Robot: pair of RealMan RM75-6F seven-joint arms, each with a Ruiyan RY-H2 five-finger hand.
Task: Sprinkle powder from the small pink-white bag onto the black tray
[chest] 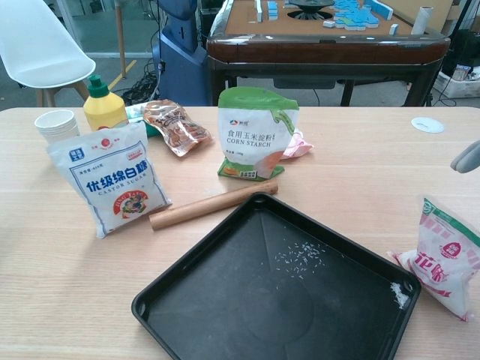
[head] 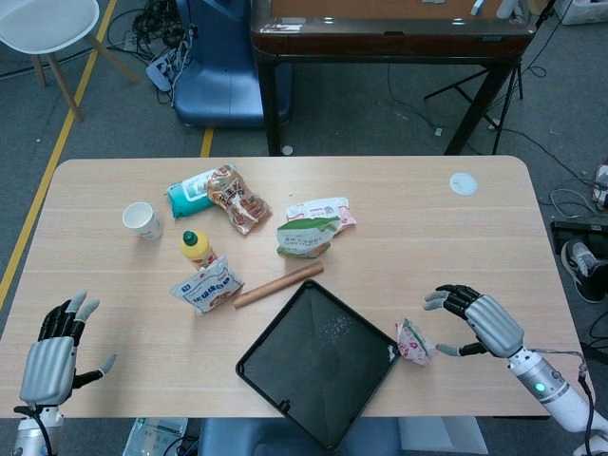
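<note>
The small pink-white bag (head: 414, 342) (chest: 442, 259) lies on the table just right of the black tray (head: 285, 370) (chest: 210, 315). Some white powder is scattered on the tray's floor, and a little clump sits at its right corner. My right hand (head: 478, 319) hovers right of the bag, fingers spread, holding nothing; only one fingertip (chest: 468, 157) shows at the chest view's right edge. My left hand (head: 55, 351) stays open at the table's near left corner, far from the tray.
A wooden rolling pin (head: 278, 284) lies along the tray's far-left edge. Behind it stand a sugar bag (head: 205, 285), corn starch bag (head: 306, 237), yellow bottle (head: 197, 248), paper cup (head: 142, 219) and snack packets (head: 236, 197). A white lid (head: 463, 183) rests far right.
</note>
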